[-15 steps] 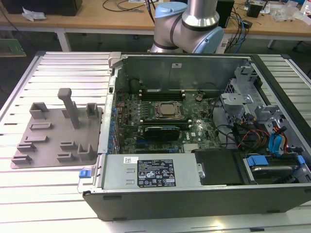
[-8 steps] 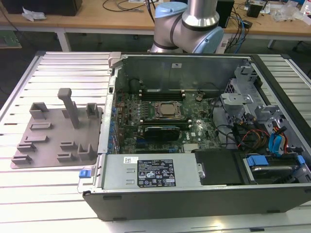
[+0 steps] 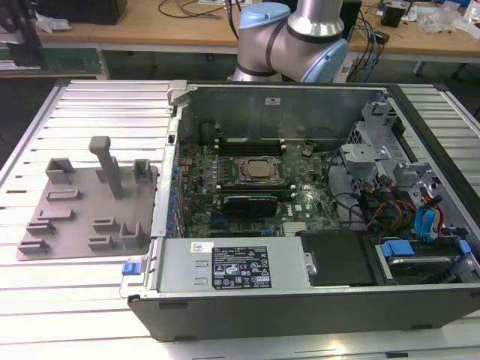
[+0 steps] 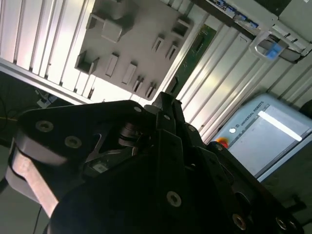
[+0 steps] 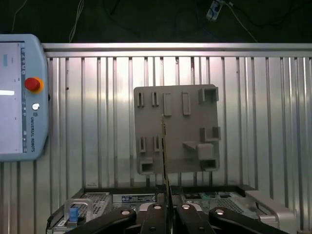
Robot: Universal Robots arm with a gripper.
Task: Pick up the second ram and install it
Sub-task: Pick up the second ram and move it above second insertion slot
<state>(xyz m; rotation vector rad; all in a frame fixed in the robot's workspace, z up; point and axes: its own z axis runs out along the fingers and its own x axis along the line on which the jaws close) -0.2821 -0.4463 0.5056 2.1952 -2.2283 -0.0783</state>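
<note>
My gripper (image 5: 168, 210) is shut on the second ram (image 5: 165, 161), a thin dark green board seen edge-on in the first wrist view, sticking out from between the two fingers. In the second wrist view the same ram (image 4: 192, 56) runs out past the gripper (image 4: 168, 100) as a narrow green strip. It hangs high above the grey holder plate (image 5: 190, 134) with its several slots. In the exterior view the open computer case (image 3: 225, 307) lies on the table, with the CPU socket (image 3: 259, 170) and the memory slots (image 3: 255, 142) inside it.
A teach pendant (image 5: 19, 97) lies on the ribbed aluminium table beside the holder plate (image 3: 75, 199). Inside the case a black expansion card (image 3: 251, 202) stands in front of the socket, with cables and drive bays (image 3: 405, 195) at the exterior view's right. The arm's base (image 3: 285, 37) stands behind the case.
</note>
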